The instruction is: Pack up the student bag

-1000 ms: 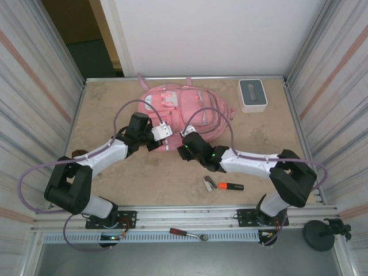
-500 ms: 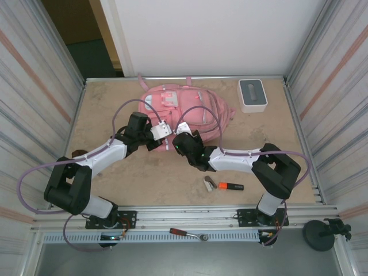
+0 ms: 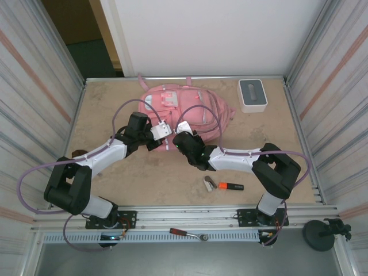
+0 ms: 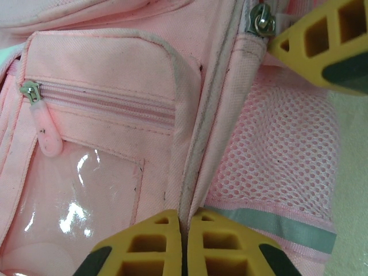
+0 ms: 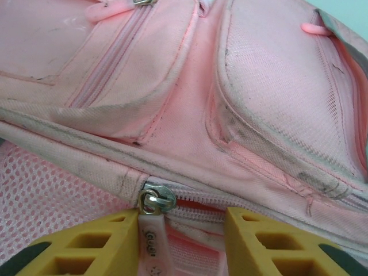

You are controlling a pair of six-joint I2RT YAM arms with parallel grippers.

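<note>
The pink student bag lies flat at the back middle of the table. My left gripper is at its near left edge. It is shut on the grey-white piping of the bag's seam, between a zipped window pocket and a mesh side pocket. My right gripper is just to the right of it at the bag's near edge. Its jaws stand apart on either side of the main zip's metal slider. The pale pink pull tab rests against the left finger.
A white box with a grey top stands at the back right. An orange and black marker and a small metal item lie near the front. Corrugated walls close in both sides.
My right arm has shifted a little at the bag's near edge beside the left gripper, and its jaws have narrowed around the zip pull. The left gripper has kept its hold.
</note>
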